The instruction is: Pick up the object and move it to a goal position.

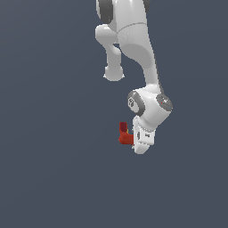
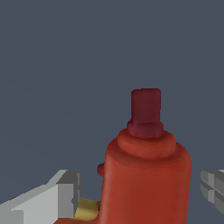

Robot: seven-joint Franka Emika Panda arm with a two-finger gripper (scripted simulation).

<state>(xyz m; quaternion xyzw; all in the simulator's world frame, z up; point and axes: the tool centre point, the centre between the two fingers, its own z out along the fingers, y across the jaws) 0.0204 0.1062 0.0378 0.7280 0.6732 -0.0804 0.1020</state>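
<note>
Below the white jointed robot arm [image 1: 133,44], which I am driving remotely, its white gripper [image 1: 141,143] sits a little toward four o'clock from the centre of the exterior view, over a plain dark slate-blue ground [image 1: 49,178]. Touching the gripper at its nine o'clock side is the small red-orange L-shaped object [image 1: 125,135], with a darker red stubby part rising at its twelve o'clock end

From the wrist view the object [image 2: 146,175] fills the lower middle, a rounded orange-red body topped by a dark red cylindrical stub. One grey finger [image 2: 52,199] stands at its eight o'clock and the other at its four o'clock edge, with the body between them. I can see a small gap on each side, so the fingers look set a little wider than the object, but I cannot tell for certain whether they are pressing on it. A small yellow patch [image 2: 89,209] shows beside the nearer finger; I cannot tell what it is

I judge the object to be rigid, light and smooth, so its rounded flanks may slip or twist under a light squeeze. The broad orange body looks the safest place to hold, across its width, not the narrow stub

I can read no brand, label or writing anywhere, and no goal marker is visible
</note>
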